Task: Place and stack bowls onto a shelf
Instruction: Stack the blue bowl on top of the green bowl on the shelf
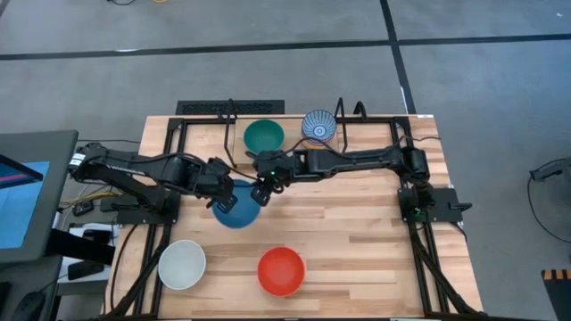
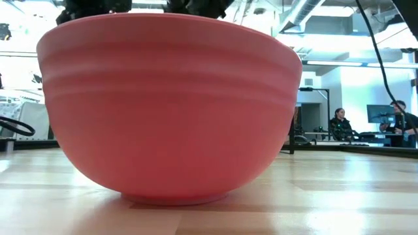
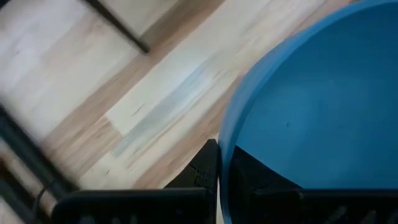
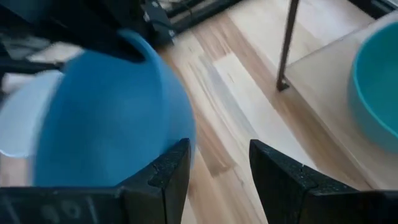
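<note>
High view: left hand (image 1: 225, 189) is clamped on the rim of the blue bowl (image 1: 237, 207), mid-worktop (image 1: 357, 232). Right hand (image 1: 264, 189), fingers parted, sits just beside that bowl. Judged step: transferring it toward the shelf (image 1: 375, 134), where green bowl (image 1: 264, 136) rests; next move calls for the right hand to grip the blue rim and the left to let go.

2 seated people (image 2: 339, 122) beyond the table, monitor (image 1: 20, 192) beside it.
</note>
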